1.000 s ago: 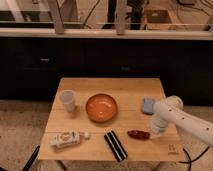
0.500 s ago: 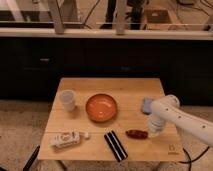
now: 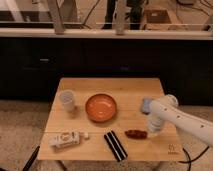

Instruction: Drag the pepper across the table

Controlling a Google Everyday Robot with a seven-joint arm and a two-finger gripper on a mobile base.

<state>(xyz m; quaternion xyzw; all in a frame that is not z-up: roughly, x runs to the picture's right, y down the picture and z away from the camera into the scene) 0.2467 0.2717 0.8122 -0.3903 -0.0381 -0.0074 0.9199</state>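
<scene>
The pepper (image 3: 135, 134) is a small dark red-brown chili lying on the light wooden table (image 3: 110, 87), near the front right, between the black striped bar and the gripper. My gripper (image 3: 153, 131) hangs from the white arm (image 3: 180, 118) that comes in from the right. It points down at the table just right of the pepper's end, touching or nearly touching it.
An orange bowl (image 3: 101, 107) sits mid-table. A white cup (image 3: 67, 100) stands at the left. A white bottle (image 3: 66, 139) lies at the front left. A black striped bar (image 3: 115, 145) lies at the front centre. A blue object (image 3: 145, 104) is behind the arm. A dark mark (image 3: 172, 147) is by the front right corner.
The pepper has shifted slightly to the left, away from the front right corner, with the gripper following beside it.
</scene>
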